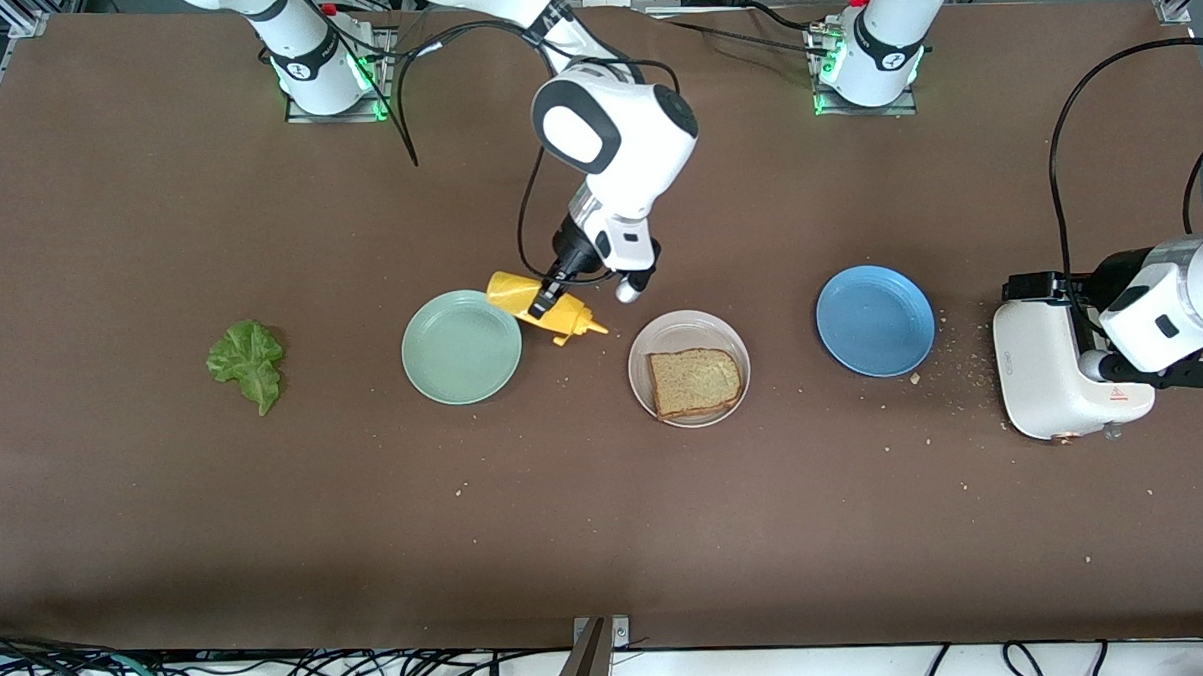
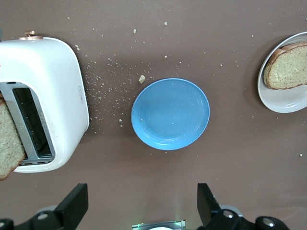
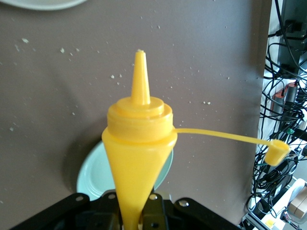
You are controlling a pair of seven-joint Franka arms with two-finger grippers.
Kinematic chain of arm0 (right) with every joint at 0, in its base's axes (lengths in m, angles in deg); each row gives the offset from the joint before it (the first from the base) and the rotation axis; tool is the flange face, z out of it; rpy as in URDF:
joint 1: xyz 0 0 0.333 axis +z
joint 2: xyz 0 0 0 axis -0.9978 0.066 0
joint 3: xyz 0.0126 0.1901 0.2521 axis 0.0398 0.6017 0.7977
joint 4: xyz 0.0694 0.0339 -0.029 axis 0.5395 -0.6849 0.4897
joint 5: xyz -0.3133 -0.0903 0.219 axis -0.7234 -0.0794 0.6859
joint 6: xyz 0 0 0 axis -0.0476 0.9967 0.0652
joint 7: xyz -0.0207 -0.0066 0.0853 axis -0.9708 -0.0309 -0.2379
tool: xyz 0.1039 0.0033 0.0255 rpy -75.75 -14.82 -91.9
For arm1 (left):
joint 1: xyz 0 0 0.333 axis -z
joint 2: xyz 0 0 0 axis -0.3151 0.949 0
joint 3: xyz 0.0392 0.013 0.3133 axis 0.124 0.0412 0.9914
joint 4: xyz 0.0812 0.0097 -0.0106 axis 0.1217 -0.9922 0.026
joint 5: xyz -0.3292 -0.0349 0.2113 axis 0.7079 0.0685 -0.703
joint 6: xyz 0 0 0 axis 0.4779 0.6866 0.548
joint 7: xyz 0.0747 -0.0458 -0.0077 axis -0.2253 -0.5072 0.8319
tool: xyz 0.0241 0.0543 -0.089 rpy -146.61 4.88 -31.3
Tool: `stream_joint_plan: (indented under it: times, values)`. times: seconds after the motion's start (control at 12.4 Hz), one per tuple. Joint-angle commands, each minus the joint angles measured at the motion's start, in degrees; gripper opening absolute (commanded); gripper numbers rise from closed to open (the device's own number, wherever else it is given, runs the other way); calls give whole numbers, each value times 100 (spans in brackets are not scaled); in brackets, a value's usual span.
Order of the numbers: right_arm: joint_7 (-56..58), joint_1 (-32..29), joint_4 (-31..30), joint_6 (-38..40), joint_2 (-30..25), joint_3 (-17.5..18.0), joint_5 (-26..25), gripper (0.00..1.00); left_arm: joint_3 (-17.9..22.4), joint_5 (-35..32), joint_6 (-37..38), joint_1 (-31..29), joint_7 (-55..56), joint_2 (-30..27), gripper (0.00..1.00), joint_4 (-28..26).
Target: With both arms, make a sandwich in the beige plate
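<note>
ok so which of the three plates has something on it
The beige plate, the middle one of the row: it holds a single slice of bread. The mint green plate and the blue plate are both bare.

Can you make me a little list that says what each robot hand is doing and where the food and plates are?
right hand: shut on the yellow sauce bottle, tipped, between the green plate and beige plate
left hand: open, over the table by the toaster
bread: one slice on the beige plate
toaster: another slice sticking out of it
lettuce: on the table, toward the right arm's end
blue plate: nothing on it
</note>
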Motion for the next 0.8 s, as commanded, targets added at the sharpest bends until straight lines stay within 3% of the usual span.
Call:
stream_joint_plan:
  times: [0.0,0.4,0.72]
  values:
    - [-736,291,476,152,495,-92,-230,0,-19,-193,64,31,-29,-11,100,21]
    - [-1915,529,581,-190,1110,-92,-415,0,-19,-193,64,31,-29,-11,100,21]
    - [-2234,521,898,-516,1480,-101,-530,0,-19,-193,64,31,-29,-11,100,21]
